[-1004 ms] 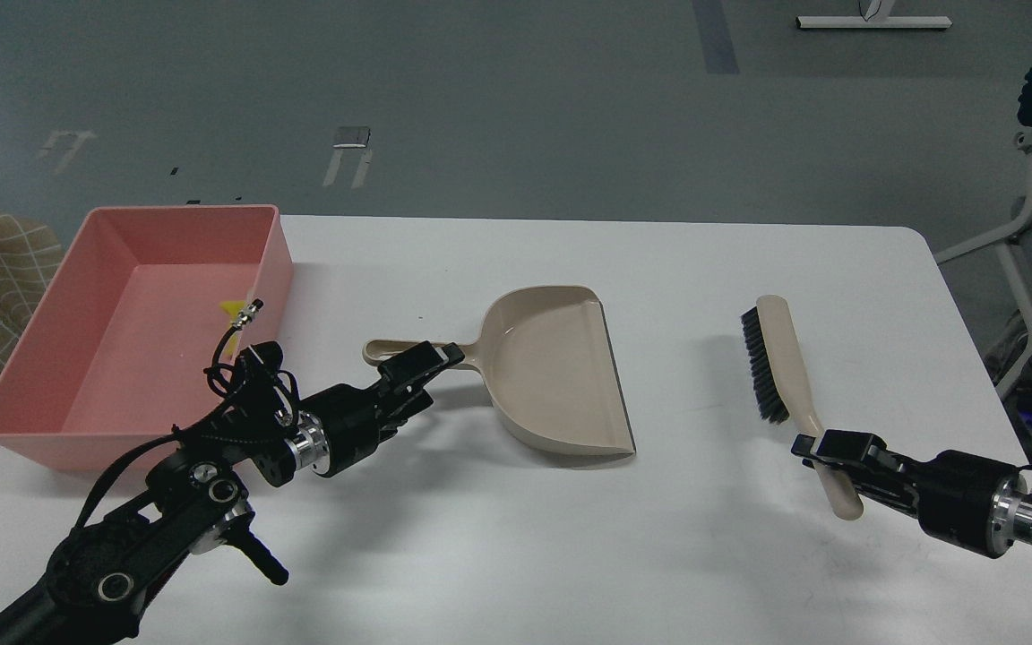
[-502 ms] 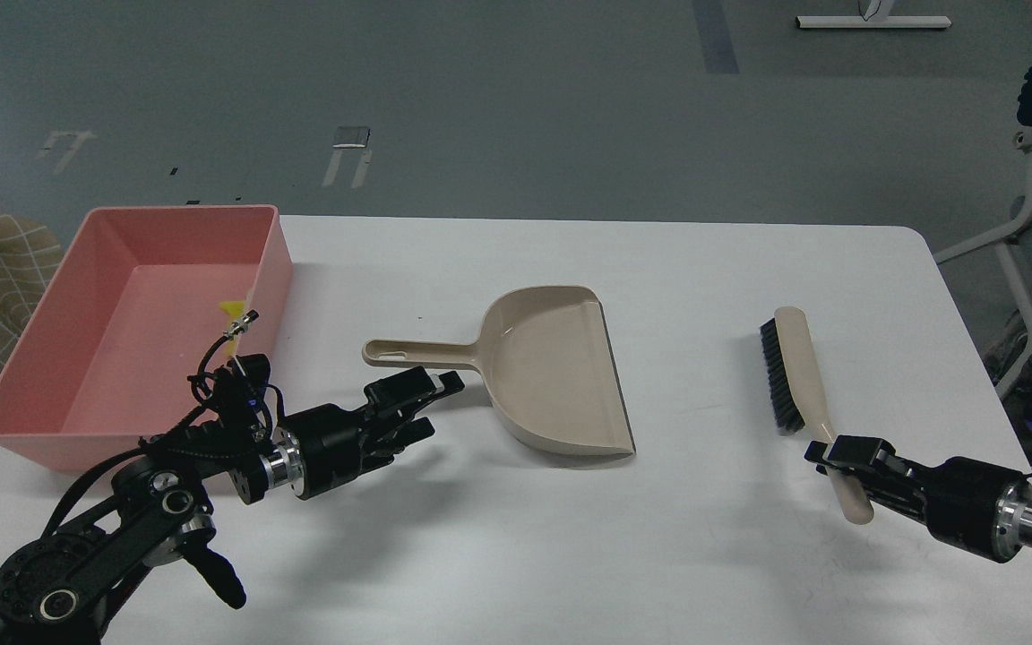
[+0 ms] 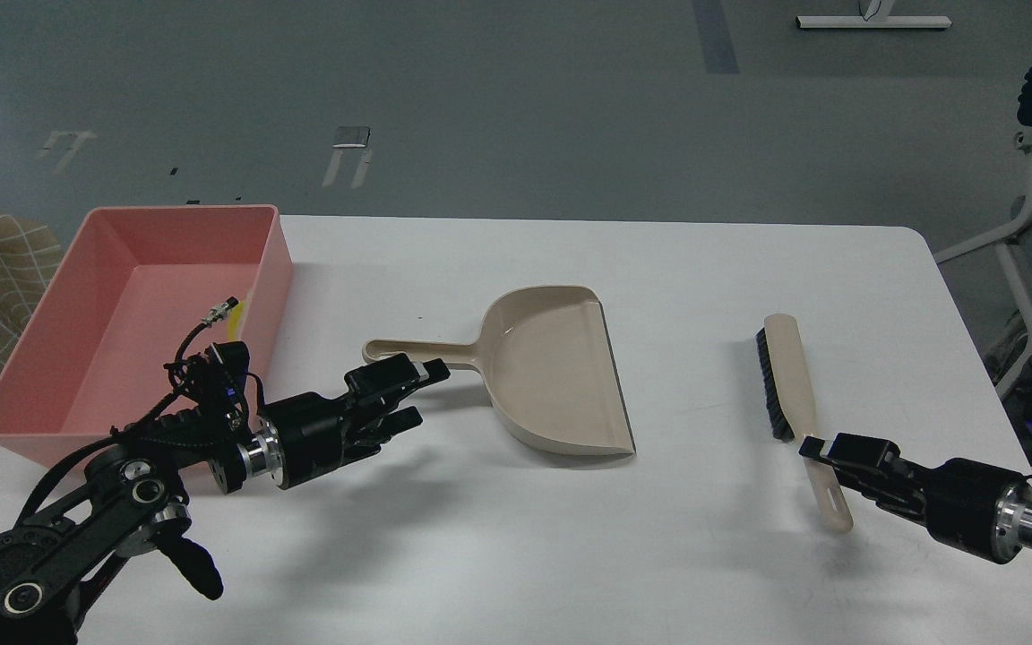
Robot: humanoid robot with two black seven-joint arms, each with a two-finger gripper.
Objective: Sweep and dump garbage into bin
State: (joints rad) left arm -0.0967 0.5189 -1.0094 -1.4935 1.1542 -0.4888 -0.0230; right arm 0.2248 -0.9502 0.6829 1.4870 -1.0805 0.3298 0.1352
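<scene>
Inside bin (image 3: 50, 300): yellow scrap (image 3: 238, 313); dustpan (image 3: 552, 376) bare.

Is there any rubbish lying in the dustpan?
No, the dustpan shows only its bare beige inside.

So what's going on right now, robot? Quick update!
Left gripper open, clear of dustpan. Right gripper at brush handle, grip unclear. Yellow scrap in pink bin. Nothing in the way.

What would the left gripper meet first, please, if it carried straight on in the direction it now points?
Probably the dustpan: the left gripper points up and to the right, toward where the handle joins the pan. Its height above the table is unclear, so it might pass over.
</scene>
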